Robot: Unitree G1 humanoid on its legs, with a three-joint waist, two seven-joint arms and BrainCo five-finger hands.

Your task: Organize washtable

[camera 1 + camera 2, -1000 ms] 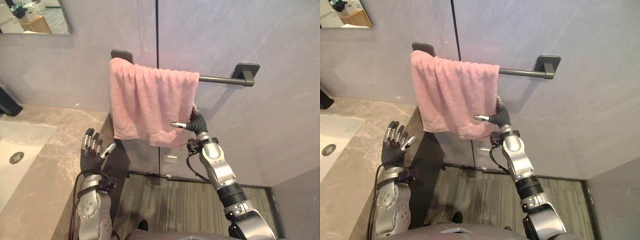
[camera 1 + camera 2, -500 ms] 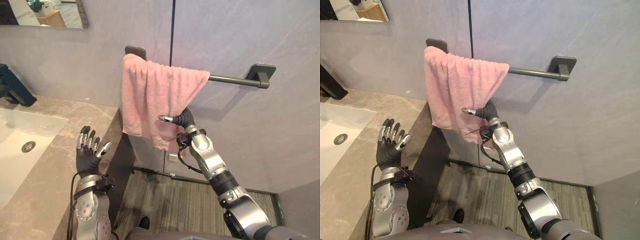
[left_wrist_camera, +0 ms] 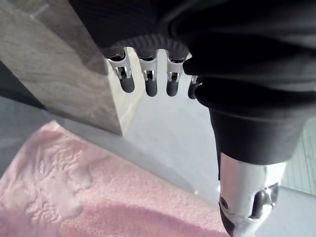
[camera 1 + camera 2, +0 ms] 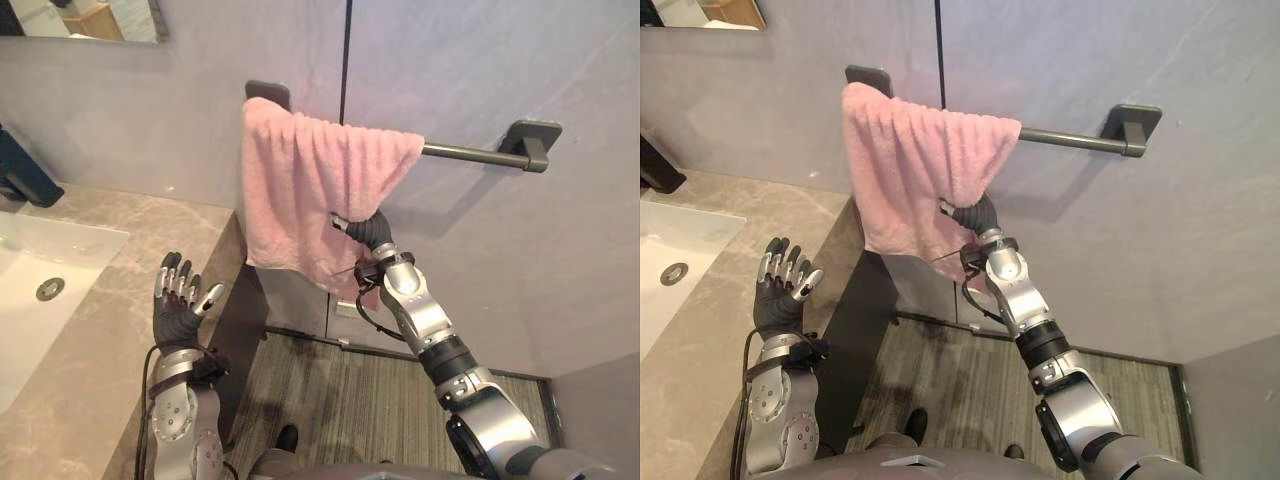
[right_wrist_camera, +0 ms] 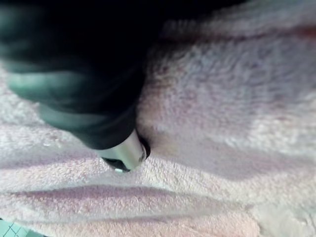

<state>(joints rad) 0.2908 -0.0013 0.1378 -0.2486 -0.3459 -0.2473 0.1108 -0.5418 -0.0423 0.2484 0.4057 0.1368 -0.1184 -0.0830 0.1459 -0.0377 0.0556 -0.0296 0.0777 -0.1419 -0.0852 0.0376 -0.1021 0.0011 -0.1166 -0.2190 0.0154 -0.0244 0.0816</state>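
A pink towel [image 4: 300, 190] hangs bunched at the left end of a dark wall bar [image 4: 470, 153]. My right hand [image 4: 372, 232] is at the towel's lower right edge, shut on the cloth: the thumb lies across the front and the fingers are curled in behind. In the right wrist view the towel's pile [image 5: 222, 98] sits right against the thumb [image 5: 126, 153]. My left hand [image 4: 177, 310] is raised beside the counter's corner, open and holding nothing; its straight fingers [image 3: 148, 81] show in the left wrist view, with the towel [image 3: 74, 197] beyond them.
A marble counter [image 4: 90, 340] runs along the left with a white sink [image 4: 40, 280] and a dark faucet [image 4: 22, 175]. A mirror [image 4: 80, 18] hangs at the upper left. Striped flooring [image 4: 350, 390] lies below the towel, against the grey wall.
My right hand's fingers have curled shut on the towel's lower edge and drawn the cloth a little to the left. The camera has shifted. The left hand has kept its pose.
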